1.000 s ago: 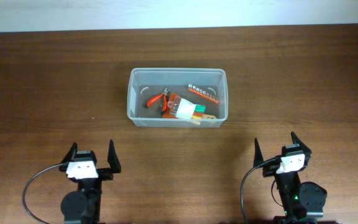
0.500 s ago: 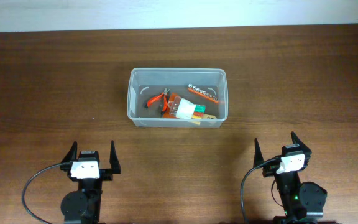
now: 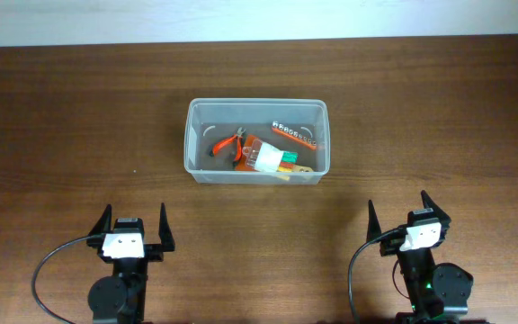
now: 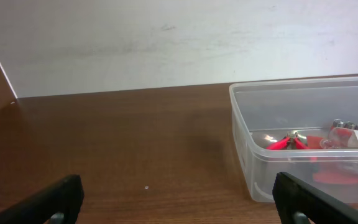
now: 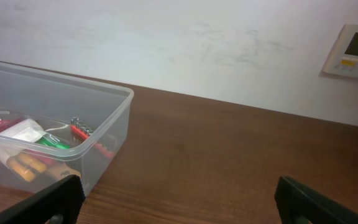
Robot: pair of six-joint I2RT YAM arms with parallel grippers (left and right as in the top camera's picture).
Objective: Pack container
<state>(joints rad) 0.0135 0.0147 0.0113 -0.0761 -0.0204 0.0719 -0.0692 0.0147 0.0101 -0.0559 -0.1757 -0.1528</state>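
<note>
Ahead, the container (image 3: 190, 144) lies long side across, between my left gripper (image 3: 134, 212) and right gripper (image 3: 398, 203), both wide open and empty.

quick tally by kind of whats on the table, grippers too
clear container: 1
red-handled pliers: 1
orange rail of metal bits: 1
orange pack of coloured tools: 1
open grippers: 2, left gripper, right gripper
total: 6

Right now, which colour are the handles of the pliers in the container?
Red; the pliers show best in the overhead view.
</note>
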